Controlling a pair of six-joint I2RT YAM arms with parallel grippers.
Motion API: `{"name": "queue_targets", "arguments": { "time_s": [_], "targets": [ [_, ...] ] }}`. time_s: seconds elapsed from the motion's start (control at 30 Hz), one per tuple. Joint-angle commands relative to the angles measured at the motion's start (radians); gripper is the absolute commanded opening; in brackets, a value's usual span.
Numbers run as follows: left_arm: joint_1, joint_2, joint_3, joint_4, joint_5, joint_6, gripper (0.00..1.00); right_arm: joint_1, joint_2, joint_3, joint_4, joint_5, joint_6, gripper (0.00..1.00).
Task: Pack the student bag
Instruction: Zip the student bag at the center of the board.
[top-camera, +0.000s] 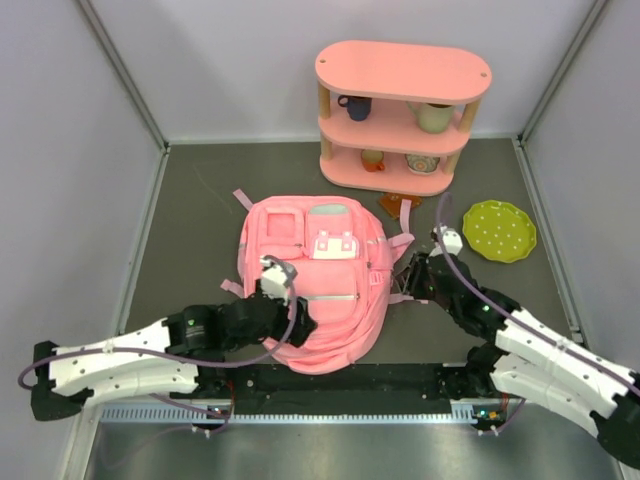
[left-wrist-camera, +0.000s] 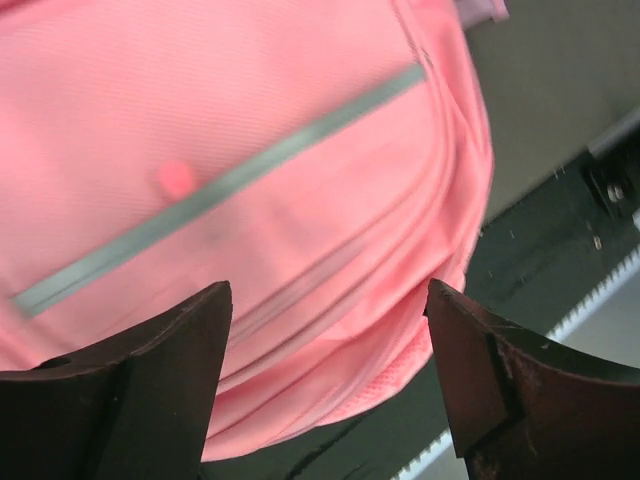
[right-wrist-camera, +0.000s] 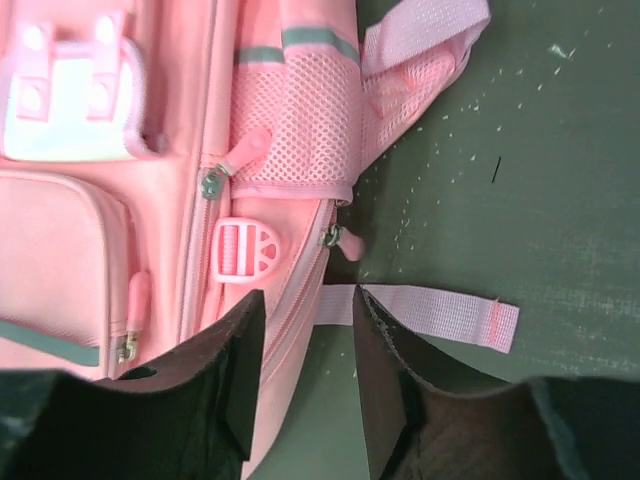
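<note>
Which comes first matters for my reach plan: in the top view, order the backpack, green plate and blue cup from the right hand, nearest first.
1. Backpack, just left of the right hand.
2. Green plate, to its right, further back.
3. Blue cup, on the shelf at the back.

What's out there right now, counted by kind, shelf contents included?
pink backpack: 1
pink shelf: 1
mugs: 2 (dark blue mug, pale mug)
small orange item: 1
patterned bowl: 1
green plate: 1
flat orange-brown item: 1
Total: 8
</note>
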Motion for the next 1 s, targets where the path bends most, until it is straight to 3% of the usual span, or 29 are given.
{"name": "queue_targets", "arguments": {
  "time_s": [0.0,0.07,0.17,0.37,0.43,0.53,0.77,0.97],
  "targets": [
    [-0.004,-0.147,0.044,-0.232,-0.358,-0.168,0.89,-0.009,-0.150,-0.018,-0.069,0.018,0.012,0.47],
    [-0.002,-0.181,0.050,-0.262,-0.429,-0.205,0.94,-0.009,-0.184,-0.009,-0.120,0.048,0.036,0.59],
    [-0.001,-0.208,0.062,-0.317,-0.464,-0.242,0.98,-0.009,-0.230,0.010,-0.140,0.061,0.039,0.61],
    [0.012,-0.107,0.068,-0.384,-0.434,-0.305,0.98,-0.011,-0.286,0.079,-0.108,0.105,-0.068,0.63],
    [0.013,-0.097,0.073,-0.401,-0.443,-0.332,0.98,-0.011,-0.279,0.121,-0.120,0.191,-0.054,0.63],
    [0.030,-0.117,0.067,-0.397,-0.437,-0.327,0.98,-0.017,-0.193,0.192,-0.167,0.282,-0.014,0.63],
    [0.250,-0.189,0.027,-0.297,-0.256,-0.186,0.98,-0.123,0.123,0.359,-0.169,0.154,-0.014,0.64],
    [0.366,-0.121,0.039,-0.187,-0.144,-0.069,0.98,-0.218,0.474,0.488,-0.018,0.145,-0.008,0.67]
  ]
}}
